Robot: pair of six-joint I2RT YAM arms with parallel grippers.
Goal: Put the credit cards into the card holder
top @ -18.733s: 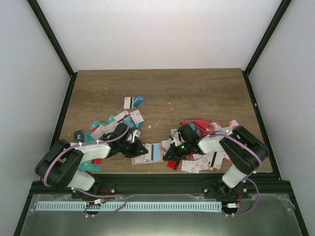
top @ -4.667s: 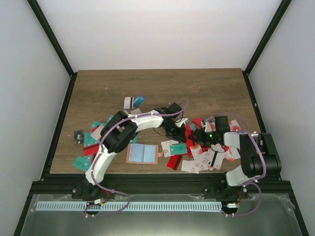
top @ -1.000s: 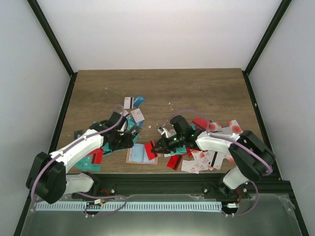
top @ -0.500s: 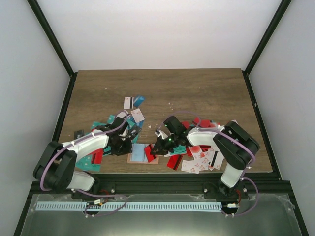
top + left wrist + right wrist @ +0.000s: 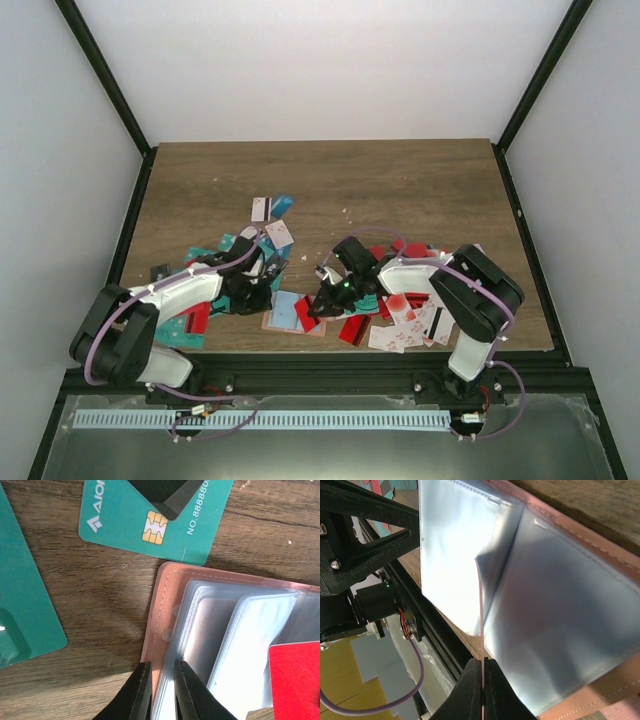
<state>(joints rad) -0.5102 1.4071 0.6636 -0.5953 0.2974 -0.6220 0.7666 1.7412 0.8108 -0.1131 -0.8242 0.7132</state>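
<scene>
Pinching card holder (image 5: 167, 592) at left edge, your left fingers (image 5: 141, 692) have skewed it on tabletop (image 5: 400, 190); your right fingers (image 5: 472, 680) clamp red card (image 5: 295, 675) edge-on above sleeves (image 5: 450, 555).

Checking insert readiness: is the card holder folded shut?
No, the card holder lies open, its clear sleeves fanned out in the left wrist view.

Both arms reach low and inward from their near-edge bases, forearms almost level, wrists close together near the middle. The left gripper (image 5: 258, 296) has its fingers (image 5: 141, 692) drawn to a narrow gap, nipping the card holder (image 5: 165, 610) at its edge; the right gripper (image 5: 318, 306), elbow bent at the right, is pinched tight on a thin red credit card (image 5: 482, 650)
</scene>
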